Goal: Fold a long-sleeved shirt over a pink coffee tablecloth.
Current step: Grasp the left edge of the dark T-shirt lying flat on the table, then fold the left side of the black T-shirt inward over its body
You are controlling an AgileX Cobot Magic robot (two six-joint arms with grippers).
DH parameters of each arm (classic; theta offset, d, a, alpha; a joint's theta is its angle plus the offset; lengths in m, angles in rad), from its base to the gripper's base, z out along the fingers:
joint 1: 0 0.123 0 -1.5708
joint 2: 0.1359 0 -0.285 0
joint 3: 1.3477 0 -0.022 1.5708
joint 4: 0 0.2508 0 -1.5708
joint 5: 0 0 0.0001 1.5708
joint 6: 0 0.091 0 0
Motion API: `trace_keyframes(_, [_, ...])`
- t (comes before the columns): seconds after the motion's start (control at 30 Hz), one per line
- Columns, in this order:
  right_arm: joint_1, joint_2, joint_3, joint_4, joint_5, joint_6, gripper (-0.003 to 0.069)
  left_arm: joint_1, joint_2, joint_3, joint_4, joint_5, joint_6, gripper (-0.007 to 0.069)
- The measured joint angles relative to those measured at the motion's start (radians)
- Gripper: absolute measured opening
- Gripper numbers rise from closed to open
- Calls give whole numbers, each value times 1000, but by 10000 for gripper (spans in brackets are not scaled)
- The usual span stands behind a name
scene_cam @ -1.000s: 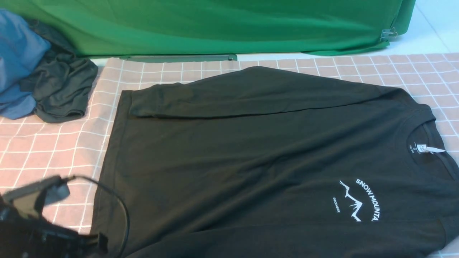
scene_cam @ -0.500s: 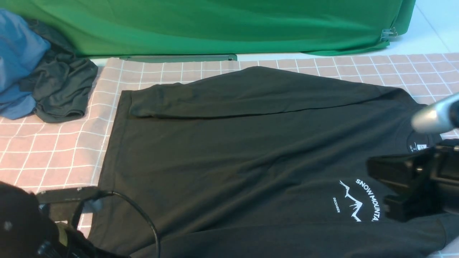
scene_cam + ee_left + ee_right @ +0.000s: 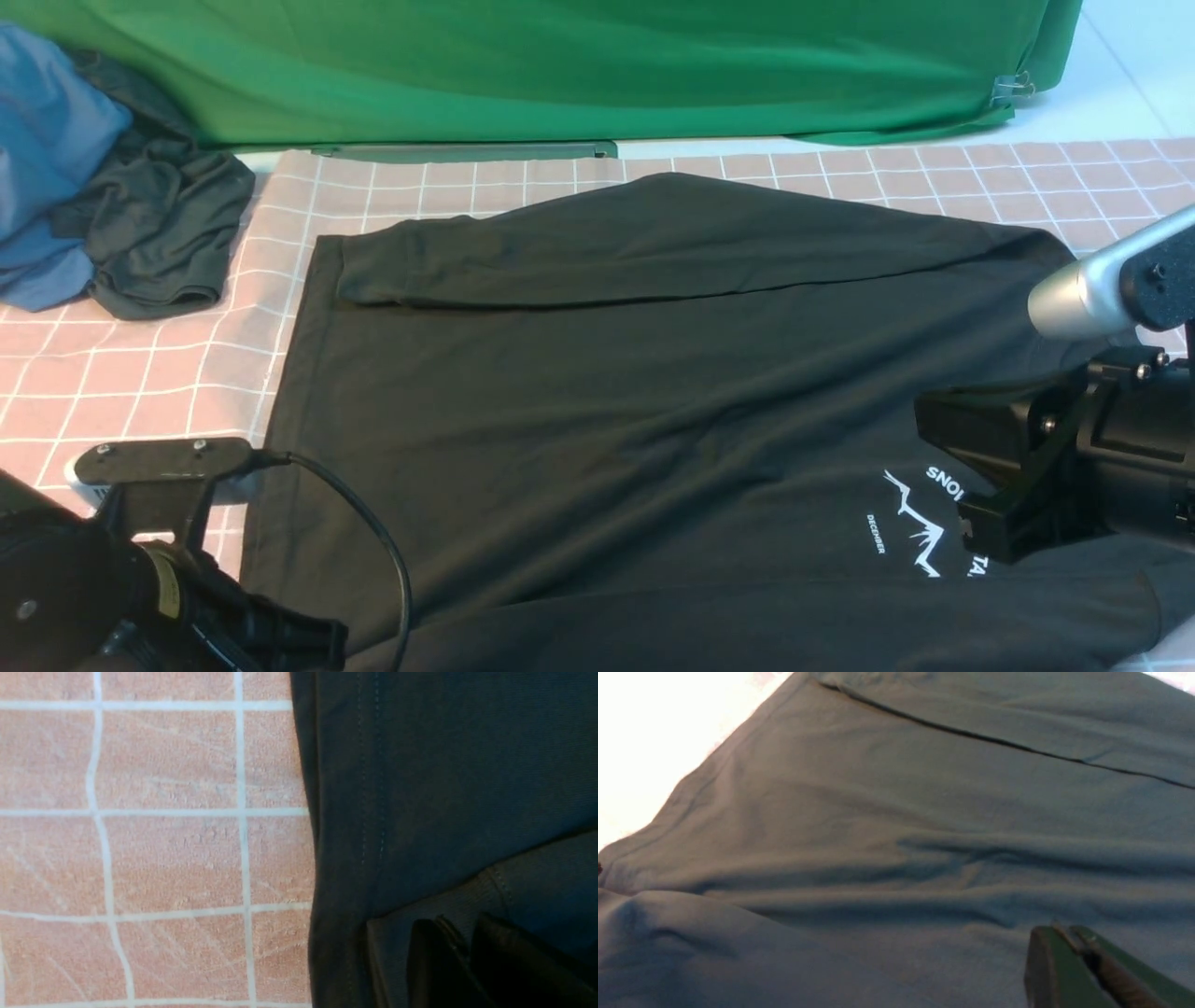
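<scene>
On the pink coffee tablecloth point(image 3: 140, 373): long-sleeved shirt point(image 3: 597, 392) lies flat with sleeves in; body fold comes next, I'd judge.
Front: your left arm point(image 3: 75, 597) is at the shirt's hem corner, right arm point(image 3: 1120, 448) over its print. Left wrist: left gripper point(image 3: 460, 938) over the shirt's cuff, can't tell if parted. Right wrist: right gripper point(image 3: 1064, 942) closed, empty, well above the shirt; pinch its near edge.

My front camera faces forward over the shirt point(image 3: 597, 392). Both wrist cameras view that same shirt from close up.
</scene>
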Motion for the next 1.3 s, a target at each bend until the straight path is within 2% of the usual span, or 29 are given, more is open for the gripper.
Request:
trace_keyframes(0.13, [0,0,0,0,0,-19,38,0,15,16,0,-3,11,306])
trace_keyframes(0.17, [0,0,0,0,0,-19,38,0,17,18,0,-3,11,312])
trace_keyframes(0.3, [0,0,0,0,-6,-22,38,0,89,49,0,-25,12,425])
trace_keyframes(0.57, [0,0,0,0,-8,-23,38,1,178,49,-1,-125,13,462])
trace_keyframes(0.67, [0,0,0,0,-8,-23,38,1,196,46,-10,-128,13,421])
trace_keyframes(0.73, [0,0,0,0,-8,-23,38,1,201,45,-15,-129,13,363])
trace_keyframes(0.8, [0,0,0,0,-8,-23,38,1,202,40,-25,-130,13,293])
trace_keyframes(0.93, [0,0,0,0,-8,-23,38,1,202,10,-26,-73,15,78])
trace_keyframes(0.97, [0,0,0,0,-8,-23,38,1,198,-1,-23,-46,18,55])
trace_keyframes(1.17, [0,1,0,0,-11,-23,38,1,119,-114,-23,100,46,46])
trace_keyframes(1.3, [0,1,0,0,-17,-23,38,1,45,-206,-22,134,51,46])
